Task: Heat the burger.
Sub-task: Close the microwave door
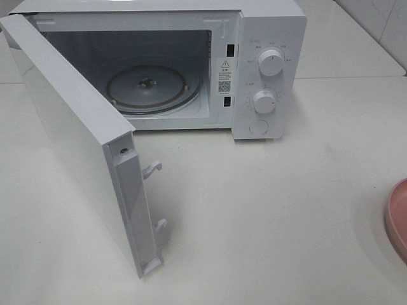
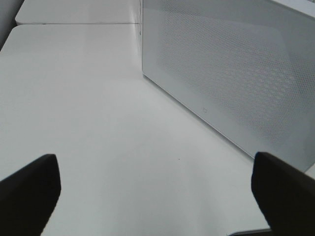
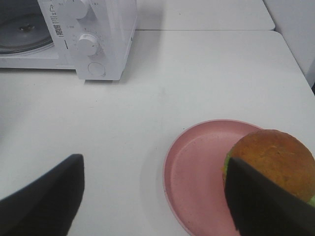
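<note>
Both sets of jaws stood wide apart with nothing in them. The left gripper [image 2: 155, 196] hung over bare white table [image 2: 98, 108], its two dark fingers [image 2: 29, 191] spread to either side, with the perforated face of the microwave door [image 2: 231, 73] just ahead of it. The right gripper [image 3: 155, 196] was spread the same way, one finger over the tabletop and the other overlapping the burger [image 3: 273, 157] in the wrist view; couldn't tell if it was actually touching. The burger sat on the pink plate [image 3: 197, 172], off to one side of it. From the high camera only the plate's rim showed at the table's right edge, well apart from the microwave [image 1: 267, 70], whose door hung wide open with the glass turntable [image 1: 152, 86] bare inside.
</note>
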### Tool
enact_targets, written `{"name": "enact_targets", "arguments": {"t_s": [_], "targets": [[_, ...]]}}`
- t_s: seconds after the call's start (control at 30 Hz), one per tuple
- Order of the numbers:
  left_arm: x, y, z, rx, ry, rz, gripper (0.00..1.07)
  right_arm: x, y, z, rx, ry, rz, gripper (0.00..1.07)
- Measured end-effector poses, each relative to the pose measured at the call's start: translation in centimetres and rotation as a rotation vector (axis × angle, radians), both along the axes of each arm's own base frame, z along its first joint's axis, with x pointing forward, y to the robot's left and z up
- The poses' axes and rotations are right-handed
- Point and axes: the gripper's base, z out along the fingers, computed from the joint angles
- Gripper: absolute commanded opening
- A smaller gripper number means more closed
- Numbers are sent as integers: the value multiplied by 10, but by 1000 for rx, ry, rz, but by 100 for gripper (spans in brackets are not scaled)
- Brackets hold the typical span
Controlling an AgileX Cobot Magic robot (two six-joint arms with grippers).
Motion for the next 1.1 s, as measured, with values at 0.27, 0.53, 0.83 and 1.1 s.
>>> {"name": "enact_targets", "arguments": {"t_s": [0.27,0.53,0.83,1.1], "targets": [[0,0,0,0,0,0,98,0,0,0,0,0,0,76],[0,0,0,0,0,0,98,0,0,0,0,0,0,76],[0,0,0,0,0,0,98,0,0,0,0,0,0,76],[-2,0,6,-9,-31,-3,98,0,0,0,0,0,0,76]]}}
